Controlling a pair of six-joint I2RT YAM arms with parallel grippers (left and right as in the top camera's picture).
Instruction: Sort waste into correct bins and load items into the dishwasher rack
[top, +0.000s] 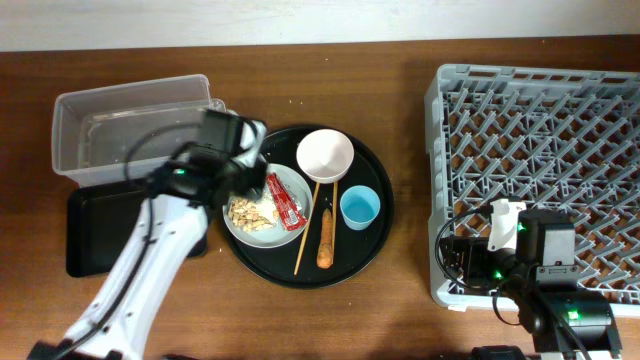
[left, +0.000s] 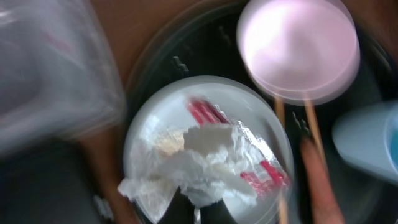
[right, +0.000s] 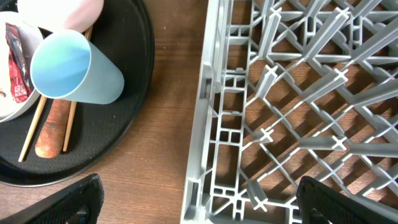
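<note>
My left gripper (left: 196, 211) is shut on the crumpled white tissue (left: 205, 162) and holds it just above the pale plate (left: 149, 124); the view is blurred. The plate (top: 240, 232) carries the red wrapper (top: 285, 200) and beige food scraps (top: 252, 212). The white bowl (top: 325, 155), blue cup (top: 359, 207), chopsticks (top: 305, 235) and orange stick (top: 326, 240) lie on the round black tray (top: 370, 250). My right gripper (right: 202, 202) is open and empty over the front left edge of the grey rack (top: 540, 150).
The clear tub (top: 130, 125) stands at the far left with the shallow black tray (top: 95, 230) in front of it. My left arm crosses over the black tray. The rack (right: 280, 93) holds nothing that shows.
</note>
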